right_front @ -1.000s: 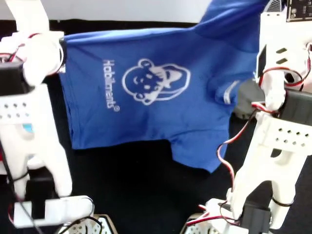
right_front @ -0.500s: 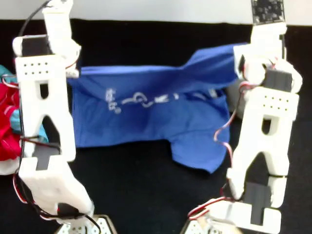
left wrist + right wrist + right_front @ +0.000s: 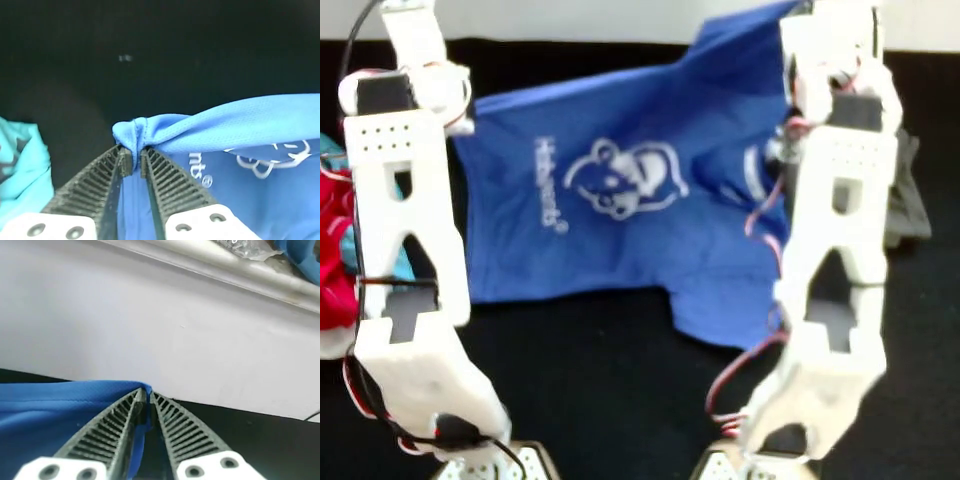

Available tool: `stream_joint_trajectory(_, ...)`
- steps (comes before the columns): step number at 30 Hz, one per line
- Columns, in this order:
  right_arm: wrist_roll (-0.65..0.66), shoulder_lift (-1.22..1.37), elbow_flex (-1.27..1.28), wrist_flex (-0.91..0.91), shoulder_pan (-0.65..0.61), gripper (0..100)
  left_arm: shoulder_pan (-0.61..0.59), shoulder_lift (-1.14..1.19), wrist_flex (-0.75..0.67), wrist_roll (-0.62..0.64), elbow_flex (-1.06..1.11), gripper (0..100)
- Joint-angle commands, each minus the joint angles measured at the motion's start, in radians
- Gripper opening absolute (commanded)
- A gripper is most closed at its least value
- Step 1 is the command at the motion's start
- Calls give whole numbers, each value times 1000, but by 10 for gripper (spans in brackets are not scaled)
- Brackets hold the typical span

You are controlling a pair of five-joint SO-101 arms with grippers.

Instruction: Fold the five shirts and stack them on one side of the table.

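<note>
L gripper + R gripper both pinch blue shirt edge.

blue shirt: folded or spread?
Spread, not folded. The blue shirt shows its whole chest print; the left gripper and right gripper each pinch an edge.

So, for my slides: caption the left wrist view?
Left gripper shut on a bunched corner of the blue shirt, black table behind.
</note>
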Motion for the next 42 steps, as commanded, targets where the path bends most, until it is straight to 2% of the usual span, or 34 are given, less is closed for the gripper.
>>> stream_joint_trajectory(1,8,150,-193,-36,-7,6,-16,7,-78,48,-28,9)
stream_joint_trajectory(4,8,278,-323,-53,-7,6,-16,58,-130,72,-25,9)
stream_joint_trajectory(7,20,394,-463,-153,-4,6,-21,119,-160,74,-25,9)
stream_joint_trajectory(12,204,518,-610,-185,-28,6,-15,182,-166,74,-27,9)
stream_joint_trajectory(17,206,545,-622,-41,-56,6,-13,200,-183,74,-27,9)
stream_joint_trajectory(23,193,550,-674,364,-131,6,-15,200,-181,72,-27,9)
stream_joint_trajectory(28,14,552,-684,585,-156,6,-15,202,-181,72,-25,9)
stream_joint_trajectory(32,-51,555,-641,730,-151,6,-15,202,-178,72,-21,9)
stream_joint_trajectory(36,-52,555,-479,750,-125,6,-13,203,-129,71,-21,9)
stream_joint_trajectory(39,-54,553,-380,676,-73,6,-13,203,-64,69,-21,9)
stream_joint_trajectory(42,-54,542,-389,638,-13,6,-16,203,5,66,-21,9)
